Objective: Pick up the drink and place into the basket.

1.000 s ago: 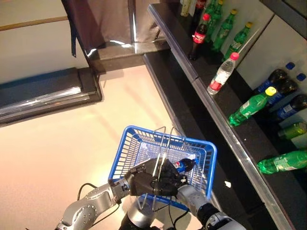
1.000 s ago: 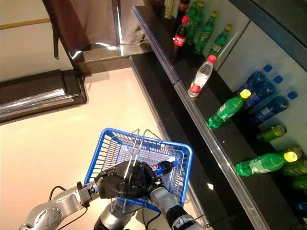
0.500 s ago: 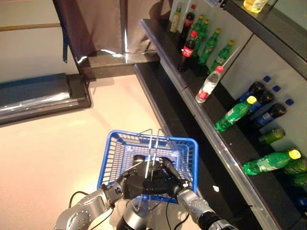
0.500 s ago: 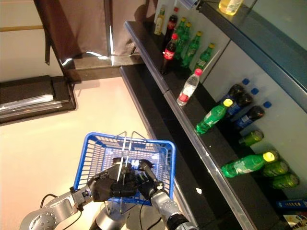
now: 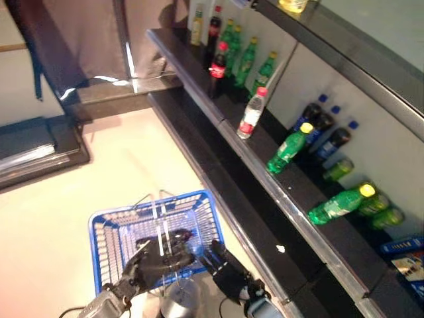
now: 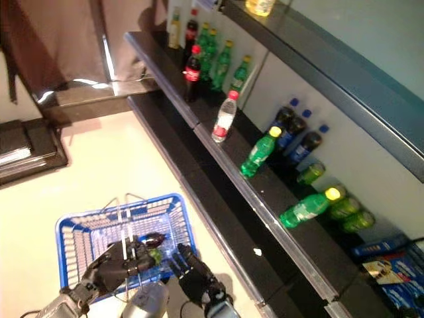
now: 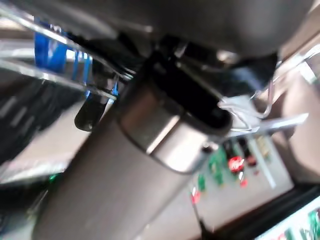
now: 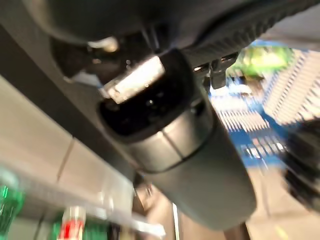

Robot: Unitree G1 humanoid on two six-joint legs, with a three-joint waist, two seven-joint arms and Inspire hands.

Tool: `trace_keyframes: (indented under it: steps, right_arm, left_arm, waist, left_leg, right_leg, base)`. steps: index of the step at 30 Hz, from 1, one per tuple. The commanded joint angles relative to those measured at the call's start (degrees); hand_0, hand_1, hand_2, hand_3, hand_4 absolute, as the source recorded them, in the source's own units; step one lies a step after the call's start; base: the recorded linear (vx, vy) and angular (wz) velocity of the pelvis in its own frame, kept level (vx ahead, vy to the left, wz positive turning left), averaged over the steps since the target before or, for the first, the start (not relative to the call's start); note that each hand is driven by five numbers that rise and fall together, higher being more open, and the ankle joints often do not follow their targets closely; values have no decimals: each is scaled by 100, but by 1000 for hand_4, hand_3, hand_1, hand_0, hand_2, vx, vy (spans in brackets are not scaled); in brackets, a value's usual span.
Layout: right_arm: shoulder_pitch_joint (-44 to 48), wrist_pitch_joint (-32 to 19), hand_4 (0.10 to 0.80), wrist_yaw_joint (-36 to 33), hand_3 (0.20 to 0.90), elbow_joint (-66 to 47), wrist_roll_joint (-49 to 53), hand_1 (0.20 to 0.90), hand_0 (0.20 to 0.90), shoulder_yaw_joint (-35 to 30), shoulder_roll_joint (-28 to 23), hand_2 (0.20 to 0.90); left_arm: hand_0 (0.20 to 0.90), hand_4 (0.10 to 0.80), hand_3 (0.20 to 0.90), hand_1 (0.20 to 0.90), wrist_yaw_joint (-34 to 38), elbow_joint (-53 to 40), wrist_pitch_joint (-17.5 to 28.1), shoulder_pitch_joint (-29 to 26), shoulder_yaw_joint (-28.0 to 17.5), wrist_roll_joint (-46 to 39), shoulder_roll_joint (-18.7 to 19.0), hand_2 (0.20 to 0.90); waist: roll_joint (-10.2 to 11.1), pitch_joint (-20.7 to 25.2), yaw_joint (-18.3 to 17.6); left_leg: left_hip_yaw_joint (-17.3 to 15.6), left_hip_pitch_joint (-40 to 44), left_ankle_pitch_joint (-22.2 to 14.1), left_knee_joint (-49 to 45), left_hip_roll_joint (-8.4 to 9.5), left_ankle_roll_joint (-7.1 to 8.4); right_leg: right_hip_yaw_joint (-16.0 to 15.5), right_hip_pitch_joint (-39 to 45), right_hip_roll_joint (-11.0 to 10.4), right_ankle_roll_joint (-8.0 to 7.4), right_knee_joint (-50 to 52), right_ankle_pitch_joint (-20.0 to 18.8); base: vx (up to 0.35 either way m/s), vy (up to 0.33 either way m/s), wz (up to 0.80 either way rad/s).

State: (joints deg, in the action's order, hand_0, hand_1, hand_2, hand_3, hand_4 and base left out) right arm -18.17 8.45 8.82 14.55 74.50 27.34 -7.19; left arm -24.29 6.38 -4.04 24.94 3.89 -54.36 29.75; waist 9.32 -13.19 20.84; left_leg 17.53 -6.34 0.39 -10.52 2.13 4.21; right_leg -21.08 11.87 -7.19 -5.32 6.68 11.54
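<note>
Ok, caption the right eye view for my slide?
Left robot hand grips the blue basket's wire handles; right robot hand open beside it, bottle inside.

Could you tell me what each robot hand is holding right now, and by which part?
The left robot hand grips the blue basket by its wire handles. The right robot hand holds nothing, beside the basket.

Blue plastic basket (image 5: pixel 106 238) with a metal wire handle (image 5: pixel 161 225), held above pale floor, just beside the dark shelf base. Inside it, near the wall on the shelf side, a dark drink bottle (image 6: pixel 156 239) lies on its side, partly hidden; cap not discernible.
</note>
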Motion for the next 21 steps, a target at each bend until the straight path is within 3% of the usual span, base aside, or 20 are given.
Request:
trace_keyframes:
  steps: [1,7,8,13,17,19,21]
  right_arm:
    - [-245,155,800,1046,900,-537,-227,900,900,84,-370,900]
    - [-382,9,800,1884,900,-1087,-465,900,900,-41,-843,900]
    - [-334,-209,800,2036,900,-1142,-498,900,900,-111,-907,900]
    - [-318,-668,800,1820,900,-854,-787,900,900,-608,-912,900]
    - [-523,-1059,800,1487,900,-526,-1286,900,900,-1060,-840,900]
    - [-448,-1259,800,1081,900,-130,-1855,900,900,-1181,-882,900]
    - [-295,-1227,800,731,900,286,-2346,900,900,-1180,-902,900]
  left_arm:
    - [300,100,200,300,-336,-1031,1134,201,679,-255,-415,300]
    - [300,100,200,300,466,281,1911,100,548,-128,-724,300]
    - [300,100,200,300,865,812,2232,-30,506,140,-827,300]
    - [300,100,200,300,1594,1946,2549,-392,183,406,-1060,300]
    - [300,100,200,300,1861,2761,2605,-731,-19,323,-1182,300]
    - [300,100,200,300,2158,2982,2593,-894,-129,290,-1234,300]
    - [300,100,200,300,2096,3162,2702,-844,-337,109,-1308,300]
  waist:
    - [-351,808,-196]
    - [-243,879,-467]
    - [-209,897,-565]
    - [-225,903,-859]
    - [-347,842,-1304]
    - [-411,746,-1328]
    - [-447,653,-1220]
  left_leg:
    - [-105,704,642,1084,-513,-177]
    - [-283,743,633,1211,-490,-189]
    - [-390,739,633,1261,-484,-199]
    - [-667,690,690,1400,-496,-254]
    - [-433,554,757,1382,-454,-300]
    - [-261,470,853,1358,-457,-248]
    - [-228,356,1043,1439,-515,-119]
  right_leg:
    - [-30,-360,49,103,232,-774]
    - [228,-401,45,51,-67,-919]
    - [330,-437,22,12,-175,-995]
    - [655,-570,-17,-54,-310,-1113]
    - [1376,-836,435,199,-121,-920]
    - [1312,-915,588,324,-21,-858]
    - [1237,-861,667,344,-121,-916]
  base:
    - [-67,-20,-13]
    - [-113,-21,-30]
    - [-180,-20,-21]
    - [-181,-6,-36]
    - [-127,-27,17]
    - [-150,-95,66]
    - [-96,-100,30]
